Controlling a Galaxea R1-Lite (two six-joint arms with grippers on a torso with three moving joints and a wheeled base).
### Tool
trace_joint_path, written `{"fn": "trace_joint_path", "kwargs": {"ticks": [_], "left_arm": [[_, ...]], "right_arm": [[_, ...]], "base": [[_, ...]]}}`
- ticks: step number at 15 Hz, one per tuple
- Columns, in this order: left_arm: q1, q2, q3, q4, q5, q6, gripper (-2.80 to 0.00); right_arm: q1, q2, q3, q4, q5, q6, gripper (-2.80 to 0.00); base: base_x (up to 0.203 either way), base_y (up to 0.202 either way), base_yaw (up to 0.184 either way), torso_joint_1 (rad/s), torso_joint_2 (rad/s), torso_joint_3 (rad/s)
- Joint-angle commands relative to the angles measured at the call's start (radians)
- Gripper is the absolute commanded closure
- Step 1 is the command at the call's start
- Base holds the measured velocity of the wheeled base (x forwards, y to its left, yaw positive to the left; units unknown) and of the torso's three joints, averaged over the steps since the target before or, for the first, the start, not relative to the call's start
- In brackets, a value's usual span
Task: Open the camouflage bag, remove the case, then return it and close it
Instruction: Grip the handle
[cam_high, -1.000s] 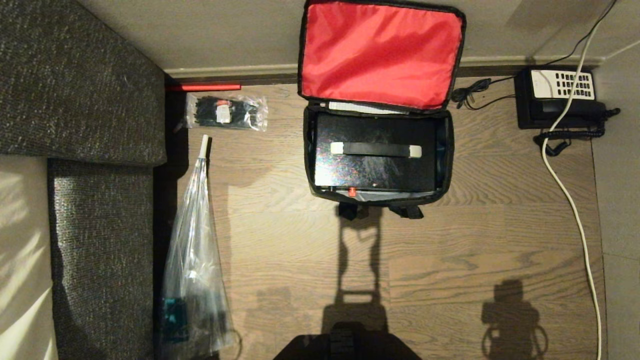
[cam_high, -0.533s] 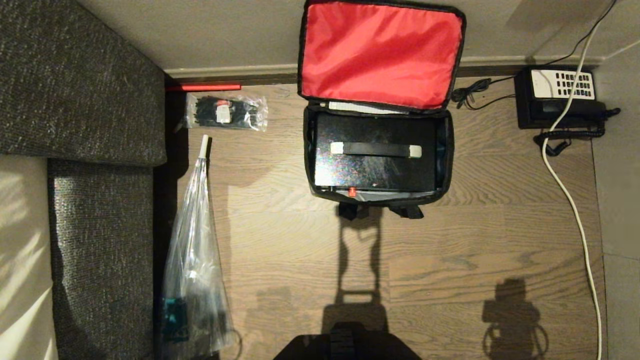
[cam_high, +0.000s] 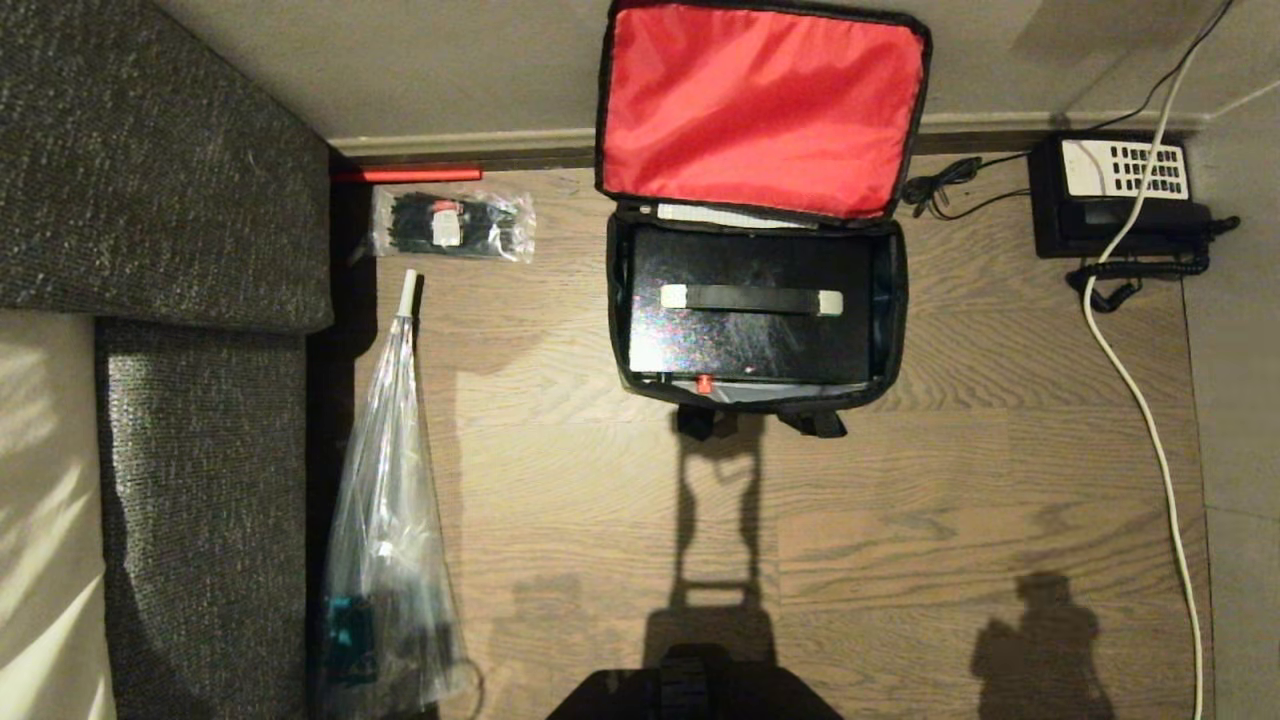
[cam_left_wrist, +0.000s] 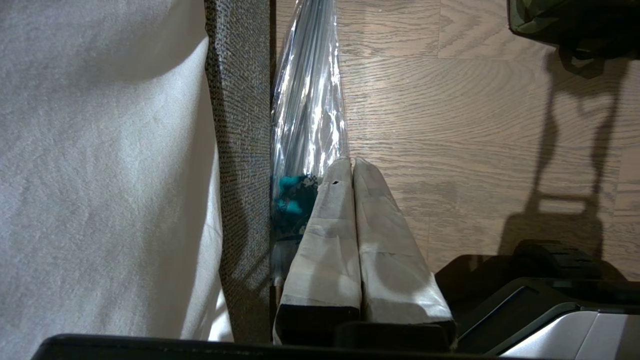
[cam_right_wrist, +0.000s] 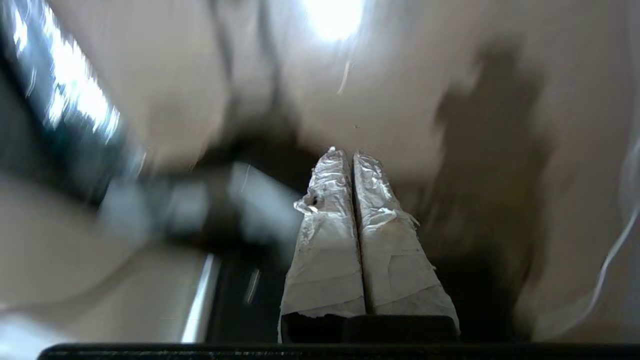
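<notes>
The camouflage bag (cam_high: 894, 300) stands open on the wood floor by the far wall, its red-lined lid (cam_high: 760, 105) leaning back against the wall. The black case (cam_high: 750, 345) lies flat inside it with its black handle (cam_high: 752, 299) facing up and a small red spot at the near edge. Neither gripper shows in the head view. My left gripper (cam_left_wrist: 351, 160) hangs shut and empty beside the sofa, with a corner of the bag (cam_left_wrist: 565, 20) far off. My right gripper (cam_right_wrist: 344, 151) is shut and empty over a blurred floor.
A grey sofa (cam_high: 150, 200) fills the left side. A clear packet of black items (cam_high: 455, 222) and a long clear plastic umbrella (cam_high: 385, 520) lie beside it. A black telephone (cam_high: 1110, 195) sits at the far right, with a white cable (cam_high: 1150, 420) running down the floor.
The right arm's shadow on the floor at lower right has slid nearer and changed shape. The bag, the case and the left arm have not moved.
</notes>
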Motion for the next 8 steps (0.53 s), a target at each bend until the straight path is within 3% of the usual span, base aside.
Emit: {"fn": "trace_joint_path", "kwargs": {"ticks": [1, 4, 8], "left_arm": [[0.000, 0.000, 0.000, 0.000, -0.001, 0.005, 0.00], [0.000, 0.000, 0.000, 0.000, 0.000, 0.002, 0.00], [0.000, 0.000, 0.000, 0.000, 0.000, 0.002, 0.00]], "right_arm": [[0.015, 0.144, -0.090, 0.100, 0.048, 0.054, 0.00], [0.042, 0.560, -0.157, -0.020, 0.088, 0.120, 0.00], [0.059, 1.115, -0.216, -0.346, 0.114, 0.144, 0.00]], "base": [[0.000, 0.000, 0.000, 0.000, 0.00, 0.000], [0.000, 0.000, 0.000, 0.000, 0.00, 0.000], [0.000, 0.000, 0.000, 0.000, 0.00, 0.000]]}}
